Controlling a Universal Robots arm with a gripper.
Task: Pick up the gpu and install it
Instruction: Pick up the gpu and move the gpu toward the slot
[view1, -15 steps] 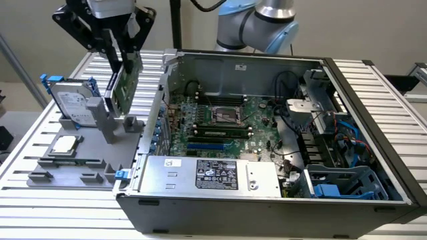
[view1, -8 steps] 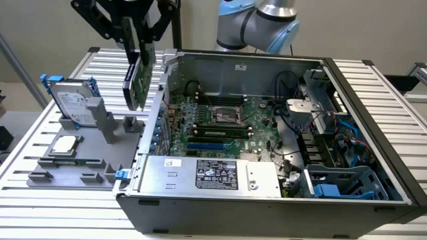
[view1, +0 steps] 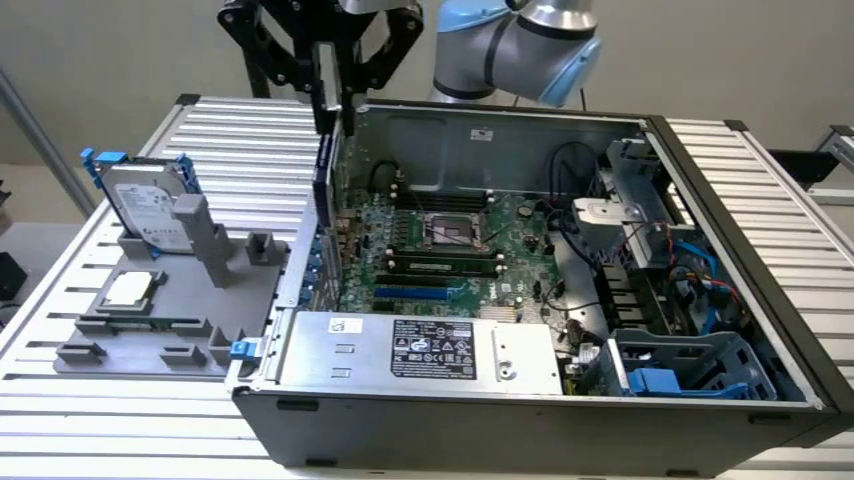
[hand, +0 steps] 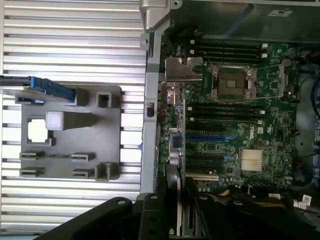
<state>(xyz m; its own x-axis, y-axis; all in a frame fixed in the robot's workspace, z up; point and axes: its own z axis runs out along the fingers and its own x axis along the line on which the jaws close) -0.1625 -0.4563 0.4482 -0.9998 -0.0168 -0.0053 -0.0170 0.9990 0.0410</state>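
GPU (view1: 324, 165) is looking light, stiff but fragile, so I'm clamping the gripper (view1: 334, 100) on its top edge only.

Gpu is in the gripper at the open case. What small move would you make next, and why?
Probably shift the gpu across toward the blue expansion slot before lowering it. The gripper holds it upright at the edge of the motherboard. It sits in no slot, and the slots lie off to one side of it.
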